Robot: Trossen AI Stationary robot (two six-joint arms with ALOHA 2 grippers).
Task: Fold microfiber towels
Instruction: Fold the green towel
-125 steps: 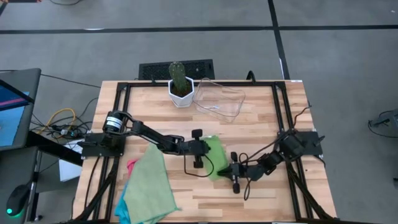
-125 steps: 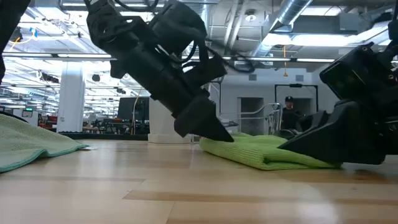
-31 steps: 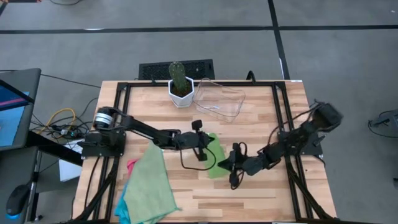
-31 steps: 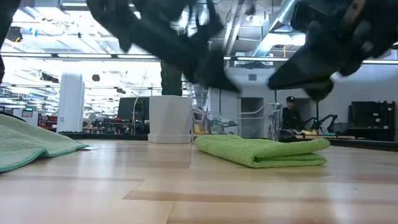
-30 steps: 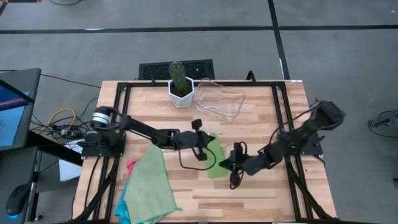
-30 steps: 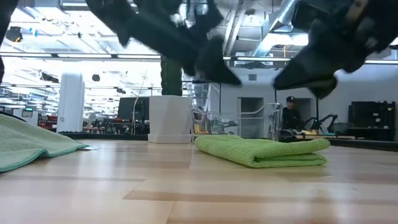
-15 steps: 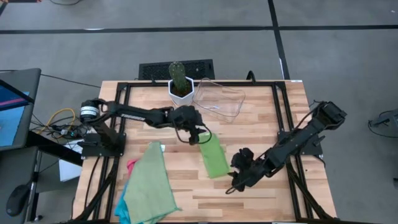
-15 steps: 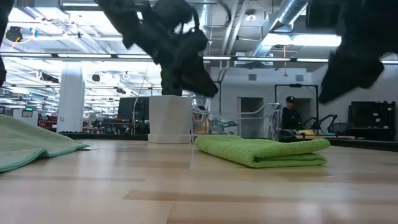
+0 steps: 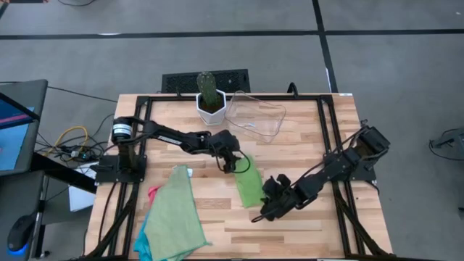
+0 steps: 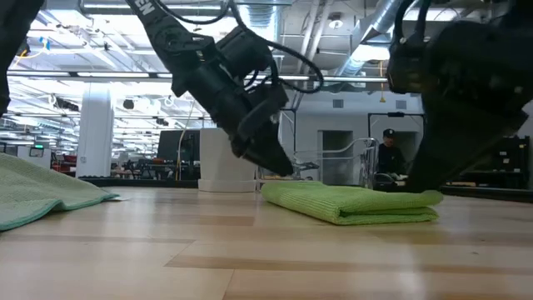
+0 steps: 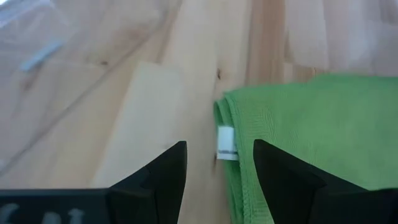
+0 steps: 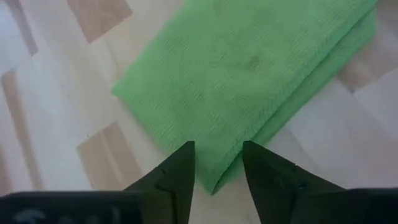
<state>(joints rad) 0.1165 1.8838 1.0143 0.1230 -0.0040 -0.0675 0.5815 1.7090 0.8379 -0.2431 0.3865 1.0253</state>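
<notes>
At the centre of the high view, the left pincer stands open over the upper end of the folded green towel, and the right pincer, also open, over its lower end, probably to fold it again; unfolded towels wait lower left on the table.

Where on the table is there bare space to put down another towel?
Bare wood lies between the folded green towel and the table edge beyond the right claw. Crowded: the unfolded towel pile, and the cactus pot beside the clear tray.
</notes>
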